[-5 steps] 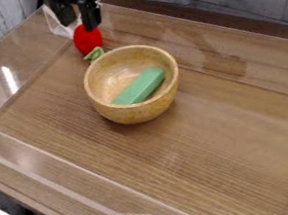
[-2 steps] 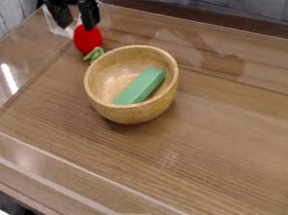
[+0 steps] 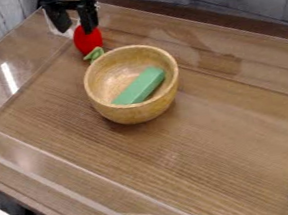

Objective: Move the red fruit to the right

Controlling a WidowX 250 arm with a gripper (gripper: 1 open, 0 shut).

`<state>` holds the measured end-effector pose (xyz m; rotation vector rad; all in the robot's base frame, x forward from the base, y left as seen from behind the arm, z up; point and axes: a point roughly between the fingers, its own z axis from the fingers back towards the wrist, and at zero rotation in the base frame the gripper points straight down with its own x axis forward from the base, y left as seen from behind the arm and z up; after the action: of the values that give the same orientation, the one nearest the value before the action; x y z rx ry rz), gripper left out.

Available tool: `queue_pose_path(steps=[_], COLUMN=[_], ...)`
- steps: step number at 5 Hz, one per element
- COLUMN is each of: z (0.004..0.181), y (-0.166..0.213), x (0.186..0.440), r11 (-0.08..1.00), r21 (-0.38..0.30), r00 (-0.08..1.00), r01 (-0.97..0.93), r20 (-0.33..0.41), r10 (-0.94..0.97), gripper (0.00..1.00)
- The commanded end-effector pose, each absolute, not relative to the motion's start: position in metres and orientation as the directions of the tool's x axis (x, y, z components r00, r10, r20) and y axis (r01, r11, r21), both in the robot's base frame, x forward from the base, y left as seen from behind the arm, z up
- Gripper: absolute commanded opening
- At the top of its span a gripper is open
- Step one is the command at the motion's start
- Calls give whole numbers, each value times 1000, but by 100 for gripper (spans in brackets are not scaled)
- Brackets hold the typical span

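Wooden round bowl is holding a flat green block. Beyond it, the small red toy fruit is lying; likely light, rigid, slippery. I am hovering my black claw spread apart, targeting its red midsection.

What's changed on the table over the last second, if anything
Almost nothing. The pincer hangs open right above the red fruit at the back left, as before; any drift is too slight to call. It has not taken hold. The wooden bowl and the green block inside it stayed put.
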<state>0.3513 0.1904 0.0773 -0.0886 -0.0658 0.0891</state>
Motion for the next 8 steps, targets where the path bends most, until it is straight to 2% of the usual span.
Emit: queue_pose_path(steps=[1, 3, 4, 5, 6, 8], z=[107, 116, 115, 109, 119, 151], y=[196, 194, 204, 212, 216, 204], x=[351, 359, 361, 358, 356, 353], r11=[996, 994, 994, 995, 994, 991], r21=[-64, -73, -79, -78, -85, -116], r00=[987, 983, 981, 982, 980, 971], r01=[-69, -79, -72, -65, -64, -64], r20=[140, 163, 172, 170, 183, 222], r10=[78, 90, 84, 78, 79, 88], gripper=[100, 100, 100, 0, 0, 0])
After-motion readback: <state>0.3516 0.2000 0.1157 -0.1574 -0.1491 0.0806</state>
